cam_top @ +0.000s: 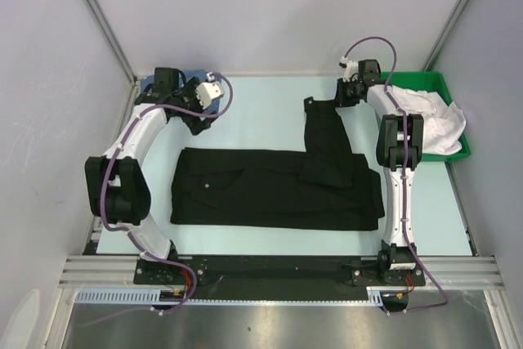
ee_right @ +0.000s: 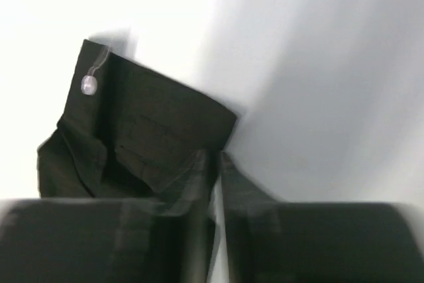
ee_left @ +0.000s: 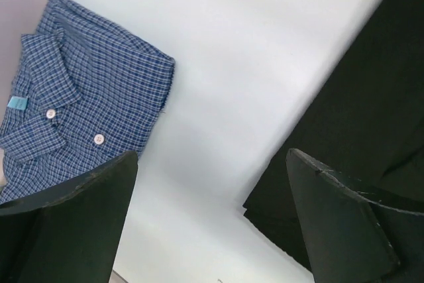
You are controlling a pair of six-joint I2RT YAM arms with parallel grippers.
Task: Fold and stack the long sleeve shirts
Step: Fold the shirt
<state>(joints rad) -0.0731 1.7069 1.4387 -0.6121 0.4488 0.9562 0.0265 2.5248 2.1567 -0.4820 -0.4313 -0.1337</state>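
matt black cloth shirt, blue checked woven shirt, smooth pale matt tabletop

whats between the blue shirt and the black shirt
Only bare pale table separates the folded blue shirt from the black shirt, seen in the left wrist view.

A large black shirt lies flat in the middle of the table, folded into a long band running left to right. One sleeve sticks out from its right part toward the far edge. The sleeve's cuff is rumpled and carries one small pale button. Well apart from it, in the far left corner, lies a blue shirt in a fine blue-and-white check, folded into a neat rectangle with its collar on top, white buttons down the front and a light blue tag at the neck
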